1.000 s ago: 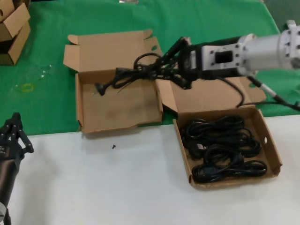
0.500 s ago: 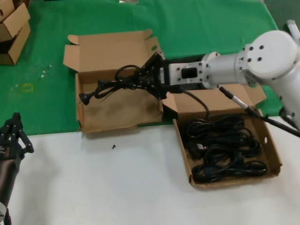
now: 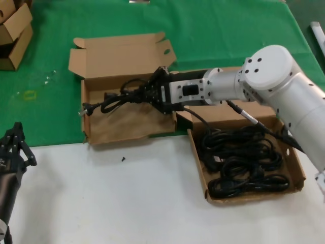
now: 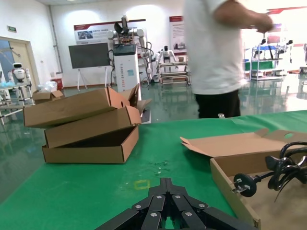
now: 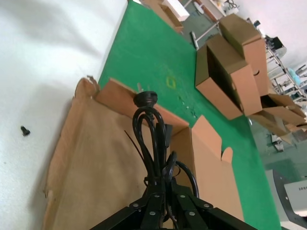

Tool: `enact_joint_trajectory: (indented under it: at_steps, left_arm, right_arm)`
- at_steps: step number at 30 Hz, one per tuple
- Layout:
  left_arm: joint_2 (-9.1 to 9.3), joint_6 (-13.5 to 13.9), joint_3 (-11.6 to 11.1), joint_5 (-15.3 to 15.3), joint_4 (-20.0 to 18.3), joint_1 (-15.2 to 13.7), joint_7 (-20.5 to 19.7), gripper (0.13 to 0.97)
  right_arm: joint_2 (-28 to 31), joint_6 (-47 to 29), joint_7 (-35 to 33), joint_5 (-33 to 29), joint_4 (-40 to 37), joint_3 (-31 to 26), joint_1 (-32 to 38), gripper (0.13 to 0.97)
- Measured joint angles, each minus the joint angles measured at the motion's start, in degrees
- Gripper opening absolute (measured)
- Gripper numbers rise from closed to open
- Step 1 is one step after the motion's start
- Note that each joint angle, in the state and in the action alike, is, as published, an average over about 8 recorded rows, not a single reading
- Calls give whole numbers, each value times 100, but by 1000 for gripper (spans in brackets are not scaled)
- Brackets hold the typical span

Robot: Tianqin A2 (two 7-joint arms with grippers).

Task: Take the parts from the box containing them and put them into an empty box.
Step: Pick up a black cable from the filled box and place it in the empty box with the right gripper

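Over the empty box [image 3: 127,119], right hand [image 3: 152,94] is clamped on one power cord [image 3: 114,99]. Cord's long axis runs straight out from the fingertips, plug [image 3: 85,108] leading, near the far wall. Box floor directly below. Remaining cords [image 3: 241,160] sit behind in the source box [image 3: 297,162]. Left hand [image 3: 12,145] parked at bench edge, fingers together.

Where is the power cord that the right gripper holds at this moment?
In the head view, the power cord hangs in the right gripper just above the empty box on the left, its plug reaching that box's left wall.
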Motion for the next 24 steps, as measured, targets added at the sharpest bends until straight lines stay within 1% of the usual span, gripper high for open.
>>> enact_joint_trajectory:
  at_steps: [7,12,19,23,24]
  left_arm:
    - [0,0,0,0,0,0,0,142]
    - [0,0,0,0,0,0,0,142]
    - [0,0,0,0,0,0,0,142]
    - [0,0,0,0,0,0,0,142]
    - [0,0,0,0,0,0,0,142]
  right_arm:
    - [-244,184,-571,82,-675,80,177,159]
    - [-332,256,-811,117,-939,126,235,168]
    - [-315,266,-813,131,-869,151,172,228]
    - [-218,226,-608,98,-614,134,80,228]
    - [-177,208,-525,83,-515,124,47,245]
